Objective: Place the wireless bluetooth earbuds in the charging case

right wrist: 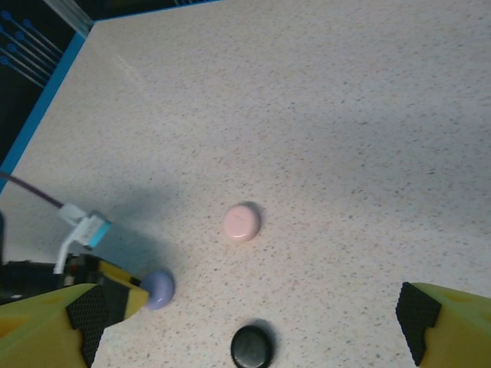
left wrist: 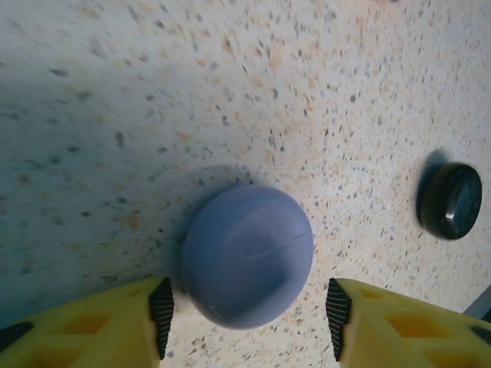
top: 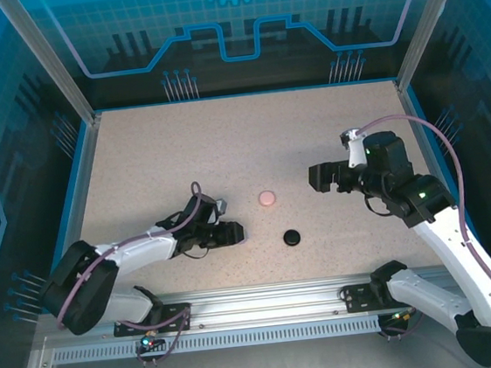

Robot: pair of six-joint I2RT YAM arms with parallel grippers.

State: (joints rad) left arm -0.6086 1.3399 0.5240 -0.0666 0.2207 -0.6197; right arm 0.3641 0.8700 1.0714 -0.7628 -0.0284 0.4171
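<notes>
1. Left gripper [left wrist: 248, 316] half open, straddling the closed lilac case [left wrist: 247, 257] on the bench [left wrist: 230, 92]; its pads seem just clear of it.
2. Right gripper [right wrist: 252, 318] wide, empty, well right of that case.

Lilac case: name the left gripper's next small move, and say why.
Probably lift the left gripper straight up, clear of the lilac case. Its jaws stand open with a gap on either side, and the case lies closed on the table. The pink case and black case look closed too.
</notes>
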